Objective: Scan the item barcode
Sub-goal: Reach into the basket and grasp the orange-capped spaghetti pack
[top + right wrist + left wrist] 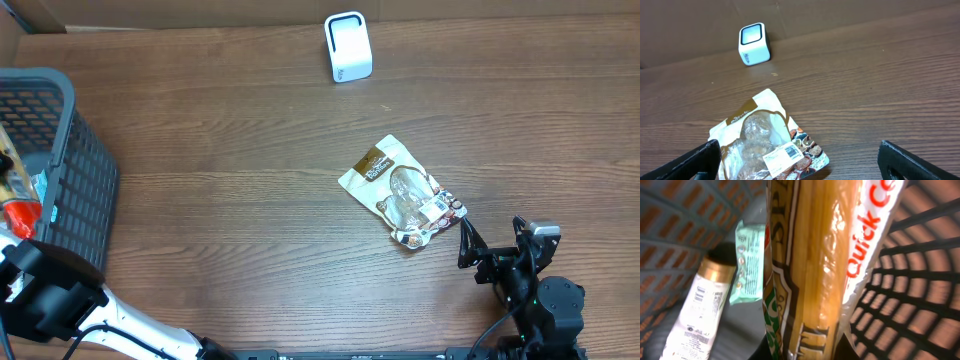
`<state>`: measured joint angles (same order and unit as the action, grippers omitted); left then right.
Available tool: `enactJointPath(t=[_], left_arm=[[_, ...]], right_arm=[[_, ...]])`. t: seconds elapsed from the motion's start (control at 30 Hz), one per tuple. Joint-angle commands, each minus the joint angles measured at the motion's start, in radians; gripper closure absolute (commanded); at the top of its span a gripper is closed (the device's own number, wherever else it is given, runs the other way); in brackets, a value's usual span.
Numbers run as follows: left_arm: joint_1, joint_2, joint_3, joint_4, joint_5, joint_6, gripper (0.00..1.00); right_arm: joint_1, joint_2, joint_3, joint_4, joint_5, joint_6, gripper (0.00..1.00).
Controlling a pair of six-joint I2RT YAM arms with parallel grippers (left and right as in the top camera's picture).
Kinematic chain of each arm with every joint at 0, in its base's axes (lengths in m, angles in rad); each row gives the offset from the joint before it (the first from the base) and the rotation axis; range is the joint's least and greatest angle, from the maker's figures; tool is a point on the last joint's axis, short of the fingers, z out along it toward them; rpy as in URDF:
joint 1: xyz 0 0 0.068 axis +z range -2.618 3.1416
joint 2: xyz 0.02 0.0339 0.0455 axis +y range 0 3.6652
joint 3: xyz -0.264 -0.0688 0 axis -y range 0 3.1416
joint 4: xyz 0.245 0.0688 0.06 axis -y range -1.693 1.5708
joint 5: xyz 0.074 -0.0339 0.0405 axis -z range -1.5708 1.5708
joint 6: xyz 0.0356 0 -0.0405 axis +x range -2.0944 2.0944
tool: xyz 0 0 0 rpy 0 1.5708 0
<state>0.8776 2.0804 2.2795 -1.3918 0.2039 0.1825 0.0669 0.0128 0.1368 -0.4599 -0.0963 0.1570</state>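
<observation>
Overhead: left fingers (842,350) clamp spaghetti pack (815,270) within basket (90,190) walls; right fingers (695,162) apart, near pouch (400,192).

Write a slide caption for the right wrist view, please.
Open right hand facing a snack bag, with scanner beyond.

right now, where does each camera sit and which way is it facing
overhead: above the table, looking down on basket, scanner, snack pouch; left arm, right gripper show.
left wrist: inside the basket, facing the gripped spaghetti pack; own fingers hardly show.
right wrist: low, facing snack pouch and scanner; open fingers show.
shared: overhead and right wrist both see snack pouch, scanner.
</observation>
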Motion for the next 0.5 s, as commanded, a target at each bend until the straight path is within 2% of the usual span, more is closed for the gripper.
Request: enactJointPath(t=[0.0, 0.23, 0.47], left_arm=[[-0.002, -0.038, 0.142, -0.002, 0.193, -0.003, 0.96], [-0.004, -0.099, 0.262, -0.003, 0.420, -0.007, 0.96], [-0.016, -0.265, 0.278, 0.004, 0.626, -0.061, 0.96]], right_arm=[[0.004, -0.008, -0.001, -0.016, 0.006, -0.002, 0.00], [0.004, -0.008, -0.001, -0.016, 0.006, -0.002, 0.00], [0.004, -0.008, -0.001, -0.016, 0.006, -0.002, 0.00]])
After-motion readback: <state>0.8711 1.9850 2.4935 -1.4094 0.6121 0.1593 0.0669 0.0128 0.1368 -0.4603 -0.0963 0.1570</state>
